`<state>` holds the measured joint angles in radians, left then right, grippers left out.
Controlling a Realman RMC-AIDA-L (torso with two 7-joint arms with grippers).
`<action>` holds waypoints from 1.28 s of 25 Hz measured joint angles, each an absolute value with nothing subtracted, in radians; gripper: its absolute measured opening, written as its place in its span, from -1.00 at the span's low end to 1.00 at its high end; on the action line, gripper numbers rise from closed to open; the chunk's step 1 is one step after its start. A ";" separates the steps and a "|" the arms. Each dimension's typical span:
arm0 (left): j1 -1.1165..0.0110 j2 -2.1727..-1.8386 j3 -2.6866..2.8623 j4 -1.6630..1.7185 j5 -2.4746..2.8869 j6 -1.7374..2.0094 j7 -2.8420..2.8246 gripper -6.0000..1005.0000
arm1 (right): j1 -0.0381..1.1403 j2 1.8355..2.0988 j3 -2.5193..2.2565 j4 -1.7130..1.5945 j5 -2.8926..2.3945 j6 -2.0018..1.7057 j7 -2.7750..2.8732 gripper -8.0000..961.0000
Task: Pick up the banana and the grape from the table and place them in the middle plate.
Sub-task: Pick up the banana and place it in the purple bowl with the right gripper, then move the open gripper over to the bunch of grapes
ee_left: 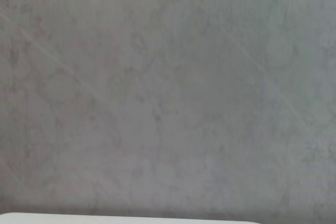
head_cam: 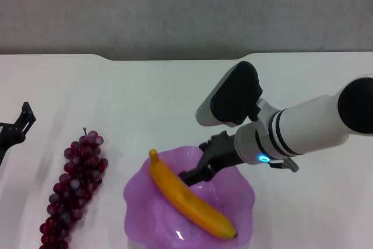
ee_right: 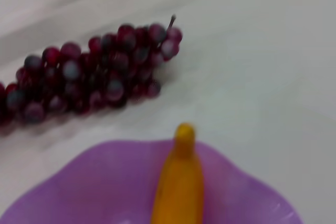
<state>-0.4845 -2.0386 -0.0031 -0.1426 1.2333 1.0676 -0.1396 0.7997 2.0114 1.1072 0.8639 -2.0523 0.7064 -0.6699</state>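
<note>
Right under the right gripper (head_cam: pixel 195 174) sits the middle plate (head_cam: pixel 245 199), purple and wavy at the rim. The banana (head_cam: pixel 189 197) lies inside it, slanting across the bowl, with one end poking up over the rim on the far side from the arm. The gripper's two dark fingers are spread apart and hold nothing. They hang just above the banana, close beside it but not pinching it. So I think the banana part is done.

Off to the side of that gripper, past the plate's rim, the grape (head_cam: pixel 74 188) lies on the white table (head_cam: pixel 145 97). It is a long dark red bunch with a small stem, and it is near the plate but not touching it. In the right wrist view the grape (ee_right: pixel 89 72) shows just beyond the banana's tip.

Far over on the other side, the left gripper (head_cam: pixel 14 126) waits at the edge of the table, a little way from the bunch. I cannot tell if its fingers are apart or together.

The grape looks like the next job. A good way would be to come straight down over the thick middle of the bunch, pinch softly so no berries pop off, lift it clear over the wavy rim, and set it beside the banana, not on top.
</note>
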 joint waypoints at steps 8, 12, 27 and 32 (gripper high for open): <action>-0.473 -2.038 0.001 -0.143 1.237 1.068 -0.141 0.83 | 0.664 2.003 1.253 0.964 -2.186 0.529 -0.684 0.82; -0.475 -2.037 0.005 -0.143 1.242 1.068 -0.154 0.83 | 0.509 2.005 1.297 1.046 -2.220 0.358 -0.730 0.90; -0.482 -2.040 0.011 -0.151 1.266 1.068 -0.162 0.83 | 0.366 2.011 0.842 0.625 -2.217 -0.778 -0.552 0.63; -0.497 -2.042 0.012 -0.157 1.302 1.068 -0.169 0.82 | 0.457 2.017 0.641 0.348 -2.219 -1.022 -0.233 0.64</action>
<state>-0.4974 -2.0416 0.0122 -0.1571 1.3022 1.0676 -0.1690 0.4570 2.0165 0.6406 0.3477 -2.2187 -1.0221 -0.2334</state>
